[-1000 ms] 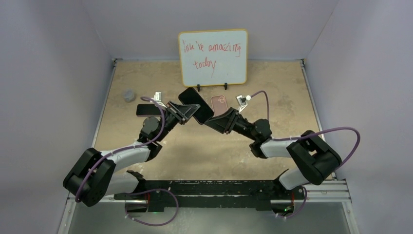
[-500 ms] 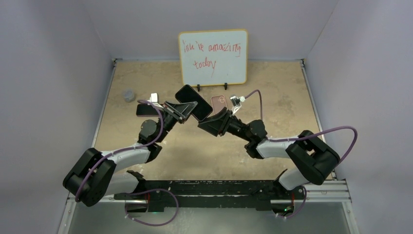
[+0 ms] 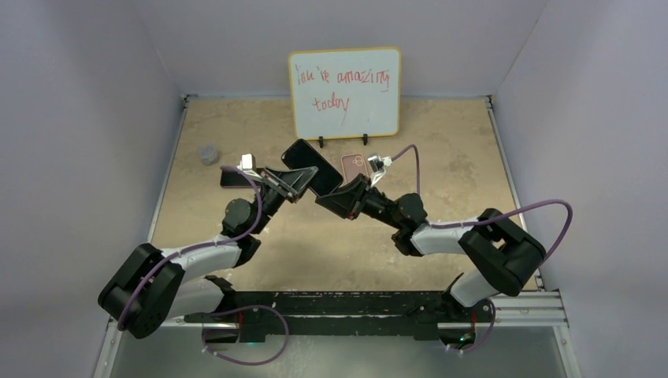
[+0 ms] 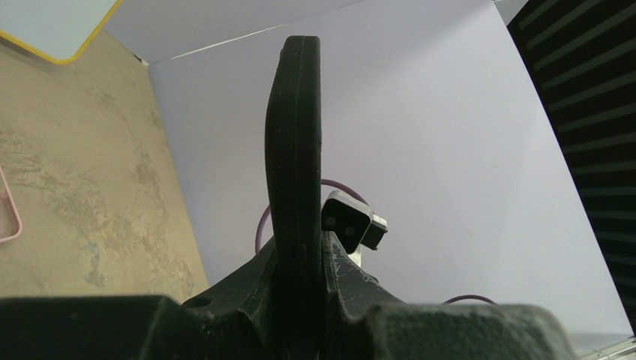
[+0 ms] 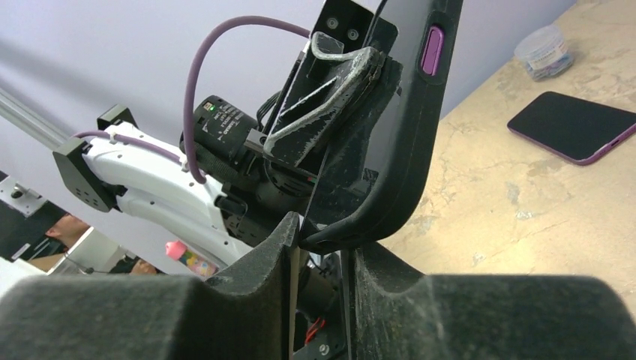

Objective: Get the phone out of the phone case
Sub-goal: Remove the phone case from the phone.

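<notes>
Enclosure: three plain, unmarked walls in pale lavender-grey, namely the back wall (image 3: 236, 39), left wall (image 3: 71, 142) and right wall (image 3: 599, 118), closing round a bench (image 3: 457, 157) whose top is tan, mottled and sand-like, with darker blotches. Fittings: one whiteboard (image 3: 344, 93), yellow-framed with rounded corners, standing upright on small black feet at the far edge of the bench, just before the back wall, with two lines of red handwriting across it. Lighting: soft and even throughout, shadows on the bench faint and blurred.
</notes>
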`<state>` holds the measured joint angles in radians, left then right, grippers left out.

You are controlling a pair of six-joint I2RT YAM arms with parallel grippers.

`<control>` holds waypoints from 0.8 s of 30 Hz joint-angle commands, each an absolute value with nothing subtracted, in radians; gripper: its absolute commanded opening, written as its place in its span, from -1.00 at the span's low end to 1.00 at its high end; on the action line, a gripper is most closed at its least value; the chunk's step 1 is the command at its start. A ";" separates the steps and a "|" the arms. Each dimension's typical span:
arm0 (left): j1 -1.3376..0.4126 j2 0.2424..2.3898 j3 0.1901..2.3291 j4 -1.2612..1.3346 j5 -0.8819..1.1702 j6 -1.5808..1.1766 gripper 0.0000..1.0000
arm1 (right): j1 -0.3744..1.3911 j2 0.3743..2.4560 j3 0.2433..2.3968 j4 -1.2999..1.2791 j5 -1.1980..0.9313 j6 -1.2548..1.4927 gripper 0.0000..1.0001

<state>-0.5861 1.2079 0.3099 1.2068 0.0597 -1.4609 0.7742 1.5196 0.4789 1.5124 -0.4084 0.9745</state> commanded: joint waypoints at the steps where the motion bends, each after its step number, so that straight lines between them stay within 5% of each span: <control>1: -0.593 1.183 0.317 1.327 0.060 -1.496 -1.00 | 0.780 1.518 0.491 1.563 -0.366 0.893 -0.57; 8: -0.591 1.175 0.329 1.261 0.092 -1.511 -1.00 | 0.780 1.501 0.462 1.532 -0.361 0.765 -1.00; 24: -0.539 1.158 0.440 0.999 0.340 -1.473 -1.00 | 0.778 1.370 0.434 1.264 -0.418 0.222 -1.00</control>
<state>-0.5423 1.1912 0.3916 1.0267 0.2386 -1.4887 0.7815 1.4105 0.4442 1.3579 -0.4587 0.4625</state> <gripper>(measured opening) 0.177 0.203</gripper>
